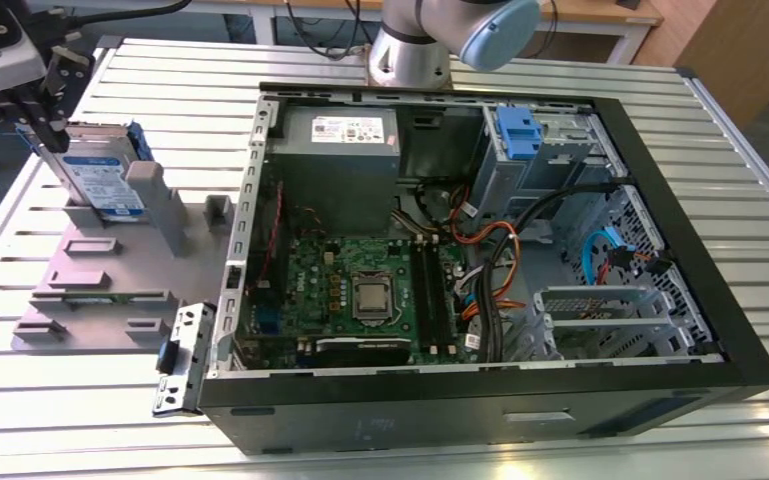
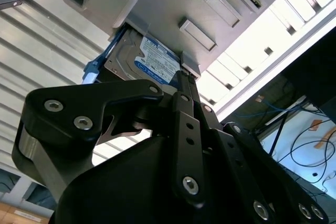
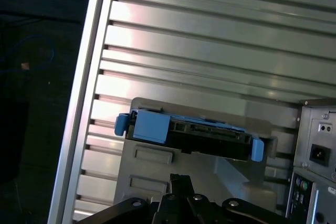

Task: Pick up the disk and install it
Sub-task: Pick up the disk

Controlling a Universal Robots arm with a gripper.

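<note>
Currently the arm base (image 1: pixel 411 55) stands behind the open computer case (image 1: pixel 744 330). The gripper (image 1: pixel 45 125) hangs at the exterior view's left, pointing down, just beside the top edge of the disk (image 1: pixel 97 175); contact unclear. Claw state: shut, empty. Count: one disk, on edge in one grey fixture (image 1: pixel 104 285), blue carrier frame showing at its top; one case. Surface: ribbed aluminium table (image 1: pixel 744 130). Room: wooden desk (image 1: pixel 584 10) and cables behind

The blue-framed silver disk (image 1: pixel 99 178) stands upright on edge.
</note>
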